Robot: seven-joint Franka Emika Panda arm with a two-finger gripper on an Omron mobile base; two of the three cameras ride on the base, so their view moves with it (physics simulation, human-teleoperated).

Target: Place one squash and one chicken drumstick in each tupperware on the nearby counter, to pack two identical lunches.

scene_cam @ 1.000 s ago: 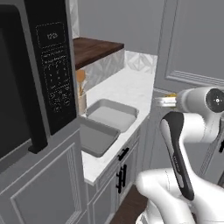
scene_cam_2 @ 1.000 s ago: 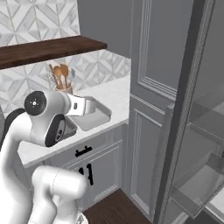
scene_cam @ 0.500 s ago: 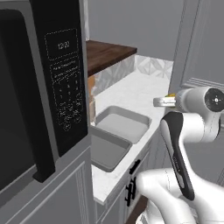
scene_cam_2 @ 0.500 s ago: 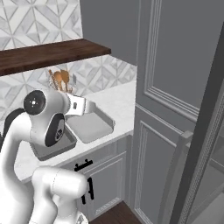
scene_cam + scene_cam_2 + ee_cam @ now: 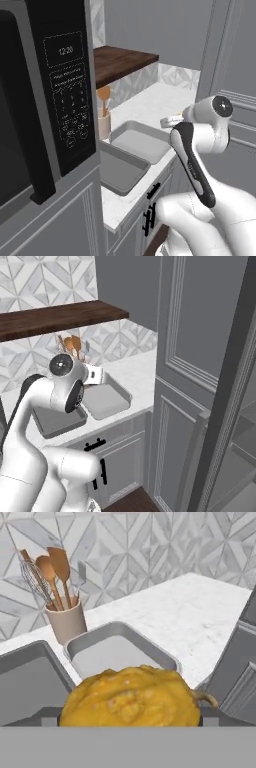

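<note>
Left base view: two grey tupperware trays (image 5: 142, 142) sit side by side on the marble bench (image 5: 165, 102), by the utensil crock (image 5: 104, 125) at the back edge.

Right base view: the same trays (image 5: 102, 401) near the front edge.

Hand view: the pincer (image 5: 130, 714) grips a yellow squash (image 5: 131, 697) between wide jaws, above the bench.

A lumpy yellow-orange squash (image 5: 131, 696) sits close before the hand camera. Two shallow grey rectangular tupperware trays (image 5: 141, 141) (image 5: 120, 170) lie side by side, empty, along the white marble counter's (image 5: 170, 102) front edge.
</note>
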